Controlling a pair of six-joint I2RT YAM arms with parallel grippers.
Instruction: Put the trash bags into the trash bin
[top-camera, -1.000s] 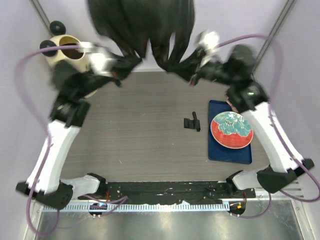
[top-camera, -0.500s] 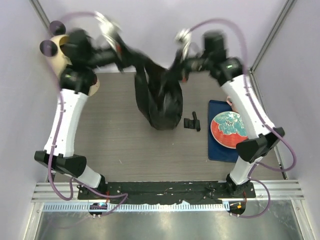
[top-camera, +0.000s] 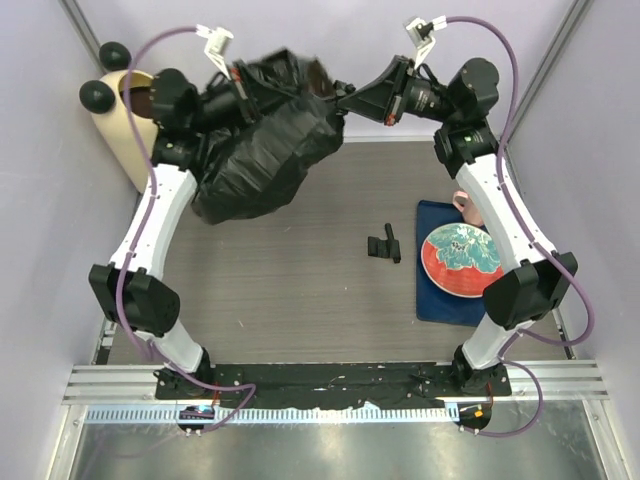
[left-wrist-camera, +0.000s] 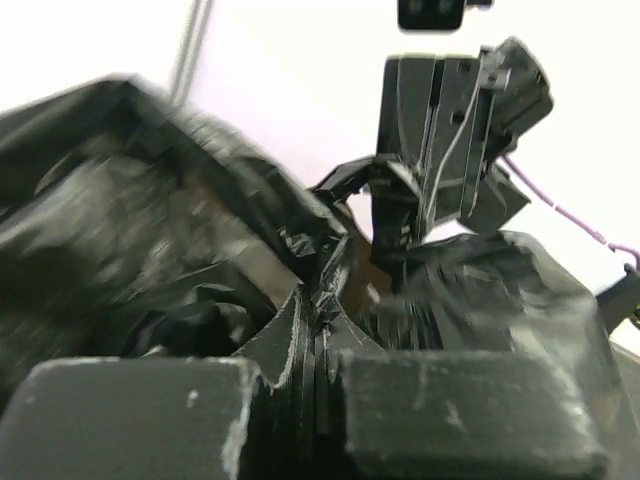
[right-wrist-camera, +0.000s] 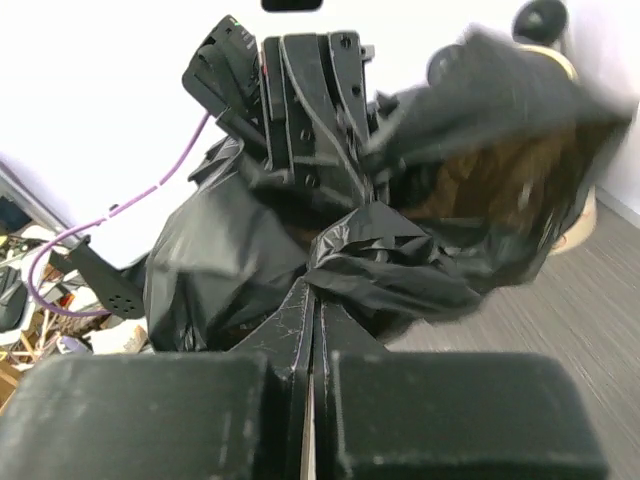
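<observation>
Black trash bag (top-camera: 262, 160): crumpled, blurred, right of trash bin (top-camera: 112, 125)
Bin side: hidden behind left arm (top-camera: 150, 230)
Left gripper (left-wrist-camera: 318, 312): clenched on bag
Right gripper (right-wrist-camera: 312, 305): clenched on bag

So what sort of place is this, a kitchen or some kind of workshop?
Most likely a robot test bench, not a home. Two arms are bolted to a rail at the edge of a table, plain walls around, and the bin, black bag and plate look like practice props.
</observation>
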